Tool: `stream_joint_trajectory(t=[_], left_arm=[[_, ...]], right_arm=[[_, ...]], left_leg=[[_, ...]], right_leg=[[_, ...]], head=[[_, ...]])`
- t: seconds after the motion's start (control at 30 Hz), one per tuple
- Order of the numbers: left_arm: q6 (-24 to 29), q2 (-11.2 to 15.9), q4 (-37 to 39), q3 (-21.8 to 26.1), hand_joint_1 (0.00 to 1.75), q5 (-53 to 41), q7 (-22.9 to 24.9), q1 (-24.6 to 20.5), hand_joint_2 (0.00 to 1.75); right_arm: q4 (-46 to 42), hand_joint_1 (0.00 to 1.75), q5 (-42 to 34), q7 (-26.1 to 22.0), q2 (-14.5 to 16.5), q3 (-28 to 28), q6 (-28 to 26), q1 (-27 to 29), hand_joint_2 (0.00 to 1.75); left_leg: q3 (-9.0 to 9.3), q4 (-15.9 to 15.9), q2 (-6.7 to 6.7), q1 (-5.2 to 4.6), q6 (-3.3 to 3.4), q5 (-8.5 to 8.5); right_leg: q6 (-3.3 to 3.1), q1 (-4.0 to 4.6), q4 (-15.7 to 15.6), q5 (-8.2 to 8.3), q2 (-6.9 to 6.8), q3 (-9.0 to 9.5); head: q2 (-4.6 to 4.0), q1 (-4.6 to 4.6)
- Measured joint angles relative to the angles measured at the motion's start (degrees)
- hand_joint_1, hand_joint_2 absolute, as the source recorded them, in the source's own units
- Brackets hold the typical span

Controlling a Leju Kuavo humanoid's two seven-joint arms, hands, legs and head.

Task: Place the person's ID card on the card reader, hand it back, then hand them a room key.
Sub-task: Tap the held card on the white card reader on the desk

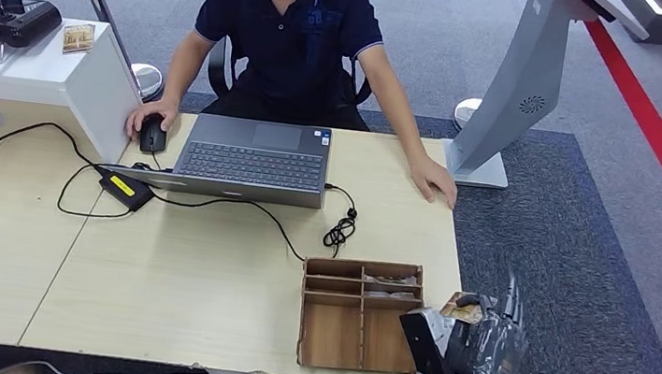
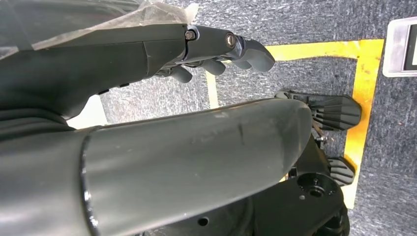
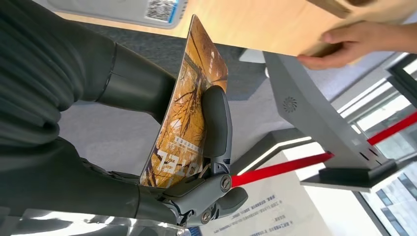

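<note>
My right hand (image 1: 482, 343) hovers off the table's near right corner, just right of a wooden organizer (image 1: 302, 315). It pinches an orange-brown hotel key card (image 1: 462, 307) between thumb and fingers; in the right wrist view the card (image 3: 189, 103) stands on edge with a finger (image 3: 216, 123) pressed across its printed face. My left hand (image 2: 216, 49) hangs beside my body over the floor, fingers loosely extended and holding nothing. A black card reader (image 1: 3, 18) sits on a white stand at the far left. The person's hand (image 1: 433, 180) rests flat at the table's far right edge.
A person sits behind the table with one hand on a mouse (image 1: 152, 135), a laptop (image 1: 256, 155) in front of them. A power brick and cables (image 1: 125, 188) trail across the table. A grey kiosk stand (image 1: 517, 86) rises at the right. More cards (image 1: 389, 279) lie in the organizer's far compartments.
</note>
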Motion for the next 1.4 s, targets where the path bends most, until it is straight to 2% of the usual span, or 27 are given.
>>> stream_joint_trajectory(t=[0.17, 0.57, 1.17, 1.4], left_arm=[[0.02, 0.00, -0.01, -0.01, 0.00, 0.16, 0.00, 0.02, 0.00], [0.28, 0.00, -0.02, -0.01, 0.00, 0.27, 0.00, -0.01, 0.00], [0.03, 0.00, -0.02, -0.01, 0.00, 0.02, 0.00, -0.01, 0.00], [-0.10, 0.02, -0.01, -0.03, 0.00, -0.20, 0.00, -0.01, 0.00]], right_arm=[[3.29, 1.75, 1.43, 2.58, -1.52, -0.18, 0.02, 0.56, 1.75], [10.80, 1.75, 1.94, 4.98, -3.92, -0.19, -0.07, 0.65, 1.75], [14.63, 1.75, 2.45, 2.65, -4.39, -0.30, -0.15, -1.31, 1.75], [13.36, 1.75, 2.24, -1.59, -3.42, -1.04, -0.28, -1.71, 1.75]], left_leg=[[-0.01, 0.00, 0.00, 0.00, 0.00, 0.00], [0.07, 0.00, 0.01, 0.01, 0.00, 0.00], [0.60, 0.00, 0.08, 0.01, -0.01, -0.02], [0.55, 0.00, 0.06, 0.01, -0.01, 0.00]], right_leg=[[0.00, 0.00, 0.00, 0.00, 0.00, 0.00], [0.00, 0.01, -0.02, 0.00, 0.01, 0.05], [-0.06, 0.01, -0.06, 0.05, 0.07, 0.57], [-0.06, 0.01, -0.04, 0.05, 0.08, 0.54]], head=[[0.01, 0.01], [0.01, -0.01], [0.01, 0.01], [0.01, 0.01]])
